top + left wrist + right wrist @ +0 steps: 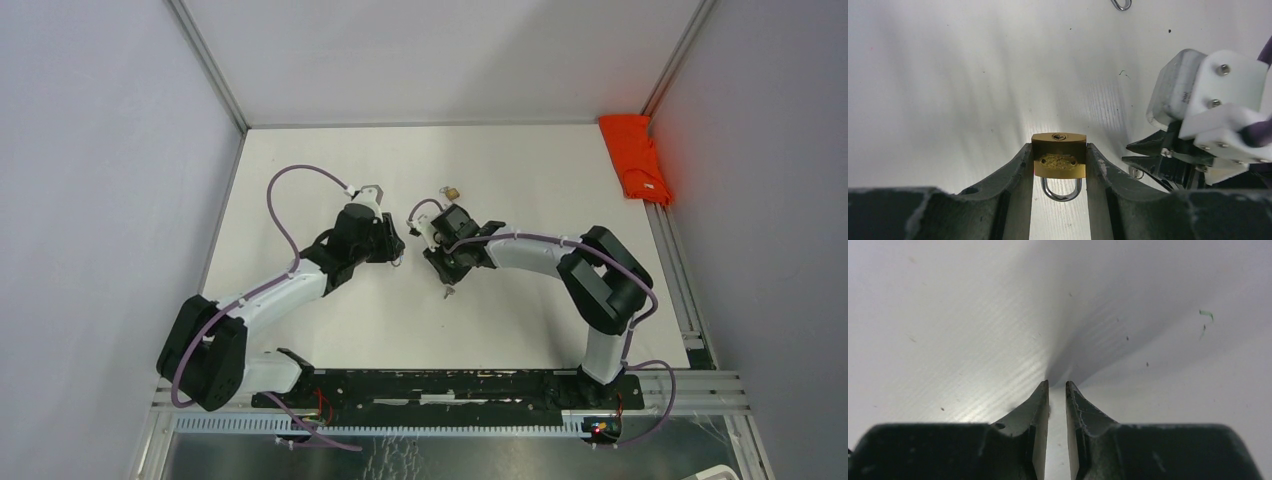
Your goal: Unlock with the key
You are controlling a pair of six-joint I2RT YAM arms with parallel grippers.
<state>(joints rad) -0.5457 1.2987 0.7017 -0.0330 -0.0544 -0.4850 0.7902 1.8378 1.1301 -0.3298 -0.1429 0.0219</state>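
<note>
The brass padlock [1058, 159] is sitting clamped between the fingertips of the left gripper [1058, 148]. Its keyhole end is pointing away from the wrist and its shackle [1061, 192] back toward it, over the white table [948, 75]. The right gripper [1057, 386] is hovering low over the table, tips pointing down at it. Its fingers are standing nearly together with a thin slit between them, and they are pinching nothing.

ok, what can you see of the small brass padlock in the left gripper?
Small brass padlock: rounded gold-coloured body, embossed plate on its face, keyhole in the end in view of the camera, empty. Silver shackle looks closed and points toward the wrist. The left gripper clamps its sides between dark fingers.
</note>
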